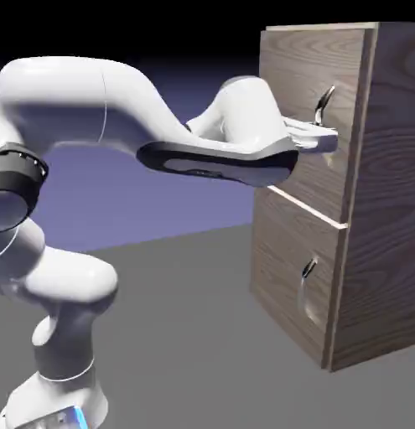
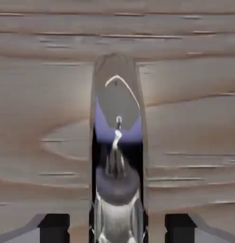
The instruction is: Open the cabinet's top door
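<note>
While we reached for the handle (image 1: pixel 325 102), the cabinet (image 1: pixel 386 193) stood at the right side of the exterior view, and the top door (image 1: pixel 315 109) filled its upper front, with the lower panel (image 1: pixel 294 281) under it. Our gripper (image 1: pixel 321 138) sat near the upper right of that view, right at the door, at the shiny handle. In the hand view the handle (image 2: pixel 117 142) ran up the middle of the frame as a bright silver strip, with brown wood all around it. One dark fingertip (image 2: pixel 53 227) showed at the bottom left and another at the bottom right, with the handle between them. The fingers looked wide apart, and we judged they were not yet closed on the handle. The door looked flat against the cabinet, so it was not open yet. To do this step well, we thought we should hold tight, pull slowly, and follow the door's swing so the fingers did not slip off.
</note>
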### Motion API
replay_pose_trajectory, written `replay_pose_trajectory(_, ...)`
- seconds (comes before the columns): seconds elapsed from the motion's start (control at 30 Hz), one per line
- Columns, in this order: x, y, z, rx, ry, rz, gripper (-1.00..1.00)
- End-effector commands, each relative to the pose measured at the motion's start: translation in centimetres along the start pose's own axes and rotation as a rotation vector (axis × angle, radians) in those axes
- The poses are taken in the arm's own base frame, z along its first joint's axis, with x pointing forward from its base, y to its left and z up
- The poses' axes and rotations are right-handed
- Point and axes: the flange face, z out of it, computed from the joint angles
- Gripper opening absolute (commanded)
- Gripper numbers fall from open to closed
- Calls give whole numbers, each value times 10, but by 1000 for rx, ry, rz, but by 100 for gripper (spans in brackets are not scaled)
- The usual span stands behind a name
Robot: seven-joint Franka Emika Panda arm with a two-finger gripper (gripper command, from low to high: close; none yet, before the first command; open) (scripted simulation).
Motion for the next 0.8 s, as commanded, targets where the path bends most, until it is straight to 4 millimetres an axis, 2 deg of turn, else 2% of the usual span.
replay_pose_trajectory(0.0,2,2,-5,12,-10,1,-100)
replay_pose_trajectory(0.3,24,24,-55,135,-134,1,-100)
replay_pose_trajectory(0.77,71,71,-123,336,-335,0,-100)
